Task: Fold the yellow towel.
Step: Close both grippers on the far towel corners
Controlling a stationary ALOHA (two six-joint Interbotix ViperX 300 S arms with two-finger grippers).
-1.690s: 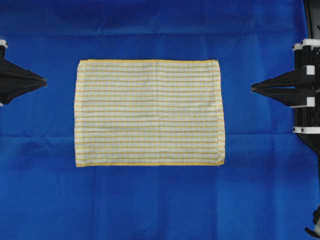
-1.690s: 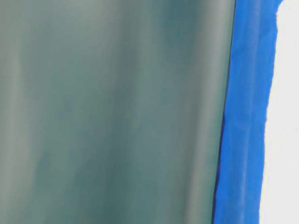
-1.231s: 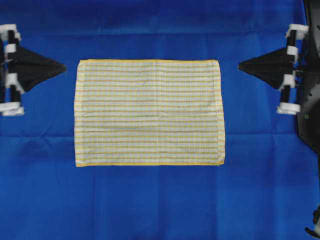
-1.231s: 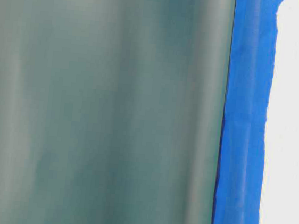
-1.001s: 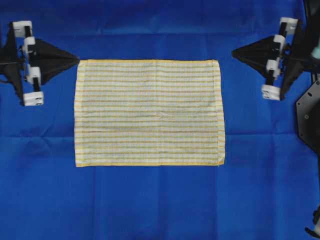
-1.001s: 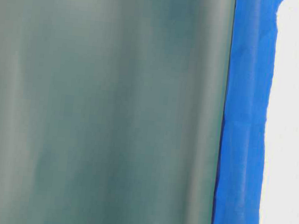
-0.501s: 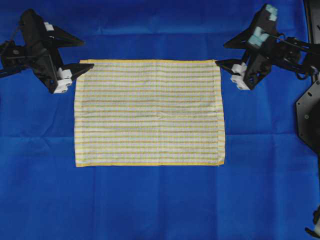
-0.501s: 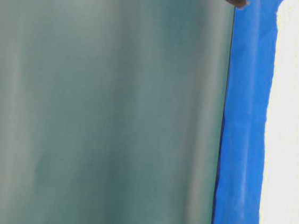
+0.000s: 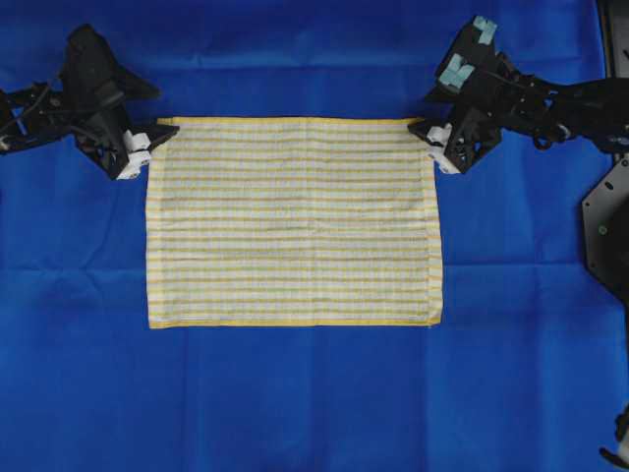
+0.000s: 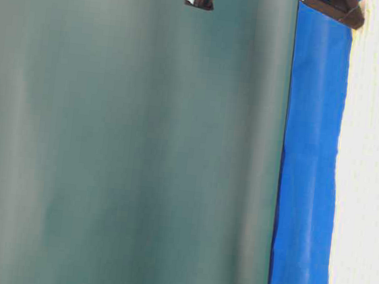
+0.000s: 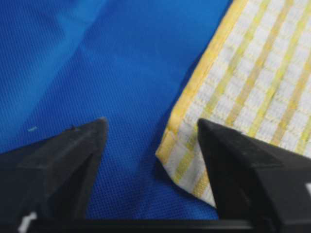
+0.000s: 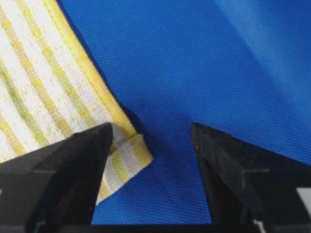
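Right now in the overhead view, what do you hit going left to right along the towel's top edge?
Left hand, open at the top-left corner → yellow towel, flat on the blue table covering → right hand, open at the top-right corner.

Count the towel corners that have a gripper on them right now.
2: the left gripper straddles the striped yellow-and-white cloth towel at its top-left corner, the right gripper at its top-right. Both bottom corners lie bare.

Towel [image 9: 293,221] flat on table covering [image 9: 295,403]; pincers [image 9: 147,113] [image 9: 428,110] at far corners.
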